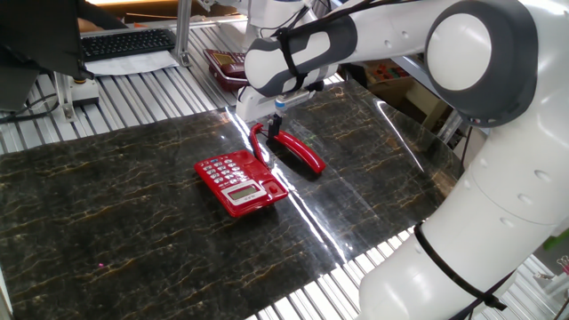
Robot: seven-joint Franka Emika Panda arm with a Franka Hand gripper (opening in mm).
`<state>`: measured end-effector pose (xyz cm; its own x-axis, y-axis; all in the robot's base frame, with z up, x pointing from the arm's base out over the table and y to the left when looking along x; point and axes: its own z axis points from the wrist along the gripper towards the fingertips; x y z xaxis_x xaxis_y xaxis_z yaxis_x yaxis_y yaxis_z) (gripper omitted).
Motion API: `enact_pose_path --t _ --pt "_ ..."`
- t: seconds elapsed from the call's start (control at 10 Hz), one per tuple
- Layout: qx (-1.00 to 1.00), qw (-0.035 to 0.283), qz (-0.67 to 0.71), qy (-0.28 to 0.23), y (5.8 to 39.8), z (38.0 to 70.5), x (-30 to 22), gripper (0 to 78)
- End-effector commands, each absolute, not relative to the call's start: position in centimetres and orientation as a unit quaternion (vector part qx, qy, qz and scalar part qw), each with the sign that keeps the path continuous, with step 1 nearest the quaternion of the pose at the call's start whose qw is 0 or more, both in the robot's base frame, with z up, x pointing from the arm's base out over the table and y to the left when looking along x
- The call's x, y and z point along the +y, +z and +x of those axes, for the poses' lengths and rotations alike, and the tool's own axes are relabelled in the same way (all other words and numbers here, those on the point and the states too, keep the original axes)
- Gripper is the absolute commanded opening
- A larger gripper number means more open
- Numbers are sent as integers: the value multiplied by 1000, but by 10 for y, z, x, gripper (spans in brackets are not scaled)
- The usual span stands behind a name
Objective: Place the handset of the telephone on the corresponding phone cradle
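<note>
The bright red telephone (238, 183), with white-grey keys and a small grey display, lies on the dark marble board. Its cradle (269, 176) is the strip along its right side and holds nothing. The red handset (300, 154) hangs in the air over the board just right of the phone, apart from the cradle. Its red cord (257, 142) curls back to the base. My gripper (276, 123) points down and holds the far end of the handset. The dark fingers show below the arm's white body, shut with no gap between them.
A dark maroon object (226, 64) sits in a tray behind the board. A black keyboard (126, 41) lies at the back left on the slatted metal table. My arm's large white links (480, 178) fill the right side. Boxes (396, 76) stand at the back right.
</note>
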<state>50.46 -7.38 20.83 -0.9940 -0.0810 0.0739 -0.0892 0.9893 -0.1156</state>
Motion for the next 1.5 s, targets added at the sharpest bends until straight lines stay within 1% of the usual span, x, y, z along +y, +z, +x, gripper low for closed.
enact_pose_path --t 0.1,0.7,0.9,1.0,1.1,1.3,1.5 --pt "-997 35 44 60 209 507 -76 0" --pt "-997 36 47 57 209 507 -77 0" --pt "-997 28 46 53 209 507 -77 0" --pt "-997 34 41 52 209 507 -77 0" --pt "-997 38 39 46 209 507 -77 0" --pt "-998 34 38 -22 209 507 -77 0" --pt "-999 39 24 -18 209 507 -77 0"
